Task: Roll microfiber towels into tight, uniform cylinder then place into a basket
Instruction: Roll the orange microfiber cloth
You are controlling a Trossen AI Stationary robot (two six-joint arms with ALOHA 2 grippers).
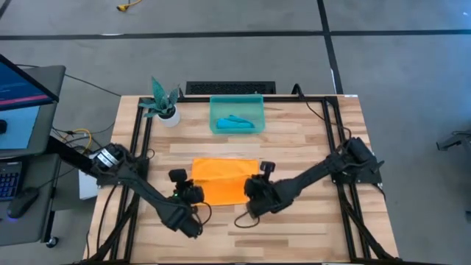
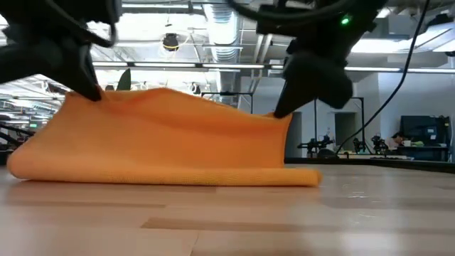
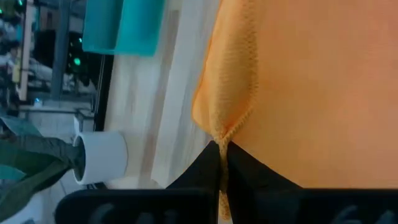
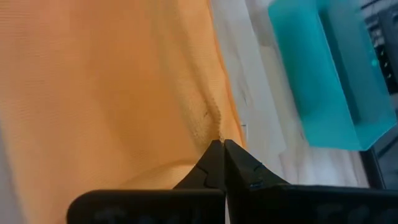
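Note:
The orange-yellow towel point(image 1: 224, 180) lies mid-table, folded over itself. Its rounded fold point(image 2: 163, 173) rests on the wood nearest the basket, and its upper layer rises to both grippers. My left gripper point(image 1: 199, 193) is shut on the towel's left corner, and my right gripper point(image 1: 250, 188) is shut on its right corner. The teal basket point(image 1: 237, 114) stands beyond the towel near the far edge. A rolled teal-blue towel point(image 1: 237, 122) lies inside it. My left gripper pinches the towel's stitched corner point(image 3: 222, 138) between its two shut fingers, slanting down from the near left. That corner point(image 2: 91, 96) is held up clear of the table, and the cloth sags slightly between the two grippers. My right gripper pinches the towel's hemmed corner point(image 4: 216, 135) between its two shut fingers, slanting down from the near right. The corner point(image 2: 279, 114) hangs lifted above the wood, lower than the left one, with the layer below it dropping to the fold.
A white pot with a teal plant point(image 1: 168, 110) stands at the far left beside the basket. A dark keyboard point(image 1: 230, 87) lies at the far edge. Black frame rails point(image 1: 140, 140) run along both sides. Bare wood point(image 1: 294, 228) lies near the front edge.

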